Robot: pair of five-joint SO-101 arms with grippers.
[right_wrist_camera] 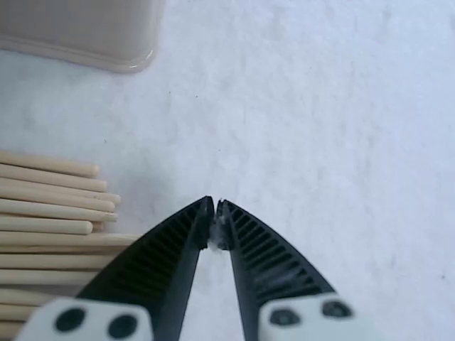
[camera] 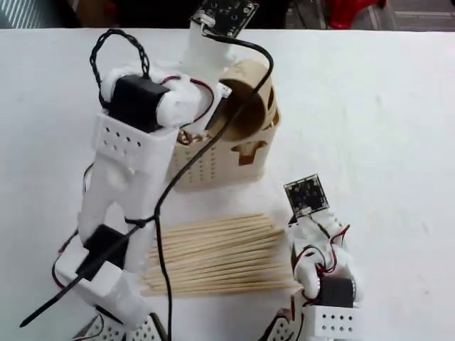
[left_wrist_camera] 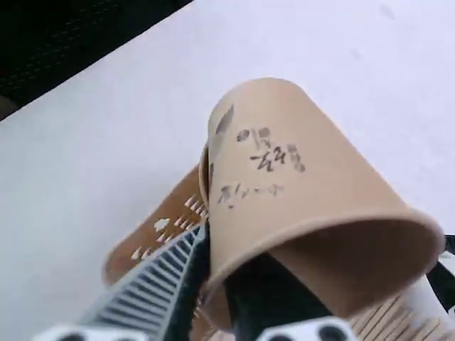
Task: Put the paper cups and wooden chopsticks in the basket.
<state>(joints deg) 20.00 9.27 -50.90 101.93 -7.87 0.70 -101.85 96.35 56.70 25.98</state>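
Observation:
A brown paper cup (left_wrist_camera: 306, 192) lies tilted over the beige perforated basket (left_wrist_camera: 153, 231), with my left gripper (left_wrist_camera: 213, 280) shut on its rim, one finger inside and one outside. From above, the cup (camera: 245, 99) sits at the basket's (camera: 220, 167) top opening, mouth tipped toward the front. The rim of a second cup seems to be nested against it. A bundle of wooden chopsticks (camera: 213, 252) lies flat on the table in front of the basket. My right gripper (right_wrist_camera: 215, 209) is shut and empty just above the table, beside the chopstick ends (right_wrist_camera: 53, 213).
The table is white (camera: 384, 128), with open room to the right of the basket. The left arm's body (camera: 128, 163) and its black cable (camera: 167, 213) cross over the left end of the chopsticks. A basket corner (right_wrist_camera: 85, 32) shows beyond the right gripper.

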